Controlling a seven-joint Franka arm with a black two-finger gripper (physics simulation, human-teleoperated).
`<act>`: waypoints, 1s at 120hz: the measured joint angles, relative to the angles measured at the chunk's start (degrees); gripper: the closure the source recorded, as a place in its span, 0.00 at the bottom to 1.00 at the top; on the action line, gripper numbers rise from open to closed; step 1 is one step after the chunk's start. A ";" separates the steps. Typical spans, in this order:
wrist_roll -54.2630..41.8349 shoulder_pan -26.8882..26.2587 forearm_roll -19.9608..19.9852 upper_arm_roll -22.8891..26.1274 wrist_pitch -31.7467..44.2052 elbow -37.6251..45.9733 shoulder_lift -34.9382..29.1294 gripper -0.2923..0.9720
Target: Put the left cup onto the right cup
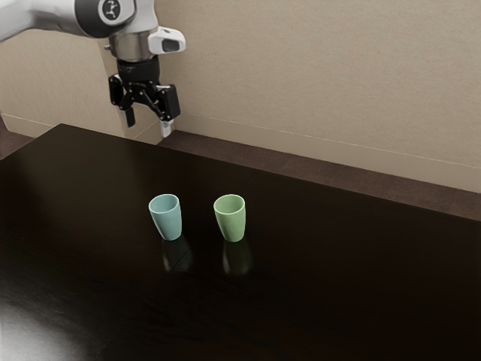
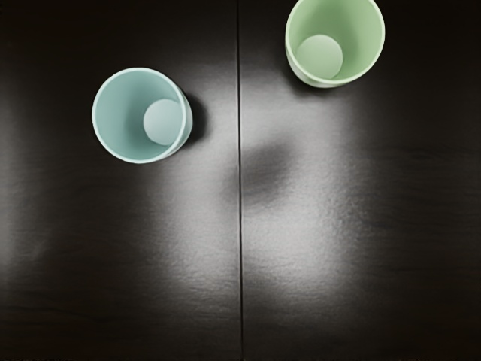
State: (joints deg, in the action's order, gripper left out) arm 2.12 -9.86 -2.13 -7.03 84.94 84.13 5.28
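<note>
My feed showed a dark, glossy desk [image 1: 338, 271] under soft, uneven light. It mirrored the blue cup [image 1: 165, 216] and green cup [image 1: 230, 217] as dim reflections just beneath them. A pale sheen lay at the exterior view's lower left. In the wrist view, grey glare spread across the desk around one soft shadow patch [image 2: 263, 169], fading to black outward.

Seen from straight above, two cups stand upright on a dark, glossy desk [image 2: 113, 263], their mouths open toward the camera. The blue cup [image 2: 139, 115] and the green cup [image 2: 334, 41] stand apart, each showing a pale round bottom inside. A thin straight seam [image 2: 240, 248] in the desk runs between them. A soft dark shadow [image 2: 263, 171] lies just beside the seam, on the green cup's side. Light glares off the desk around it.
</note>
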 joint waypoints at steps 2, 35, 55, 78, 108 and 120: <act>0.00 0.00 -0.02 0.00 -0.02 0.05 -0.02 0.23; -0.03 -0.08 -0.38 -0.14 -0.15 0.77 -0.64 0.23; -0.67 -0.25 -0.85 -0.71 0.69 1.64 -0.19 0.23; -2.46 0.01 -0.99 -3.16 3.95 4.31 1.14 0.23; -4.77 0.51 -1.00 -3.68 8.55 6.85 3.59 0.23; -5.45 0.71 -0.96 -3.69 9.94 7.36 4.56 0.23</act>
State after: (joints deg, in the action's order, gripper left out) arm -3.33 -9.15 -3.09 -10.72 94.88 91.49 9.84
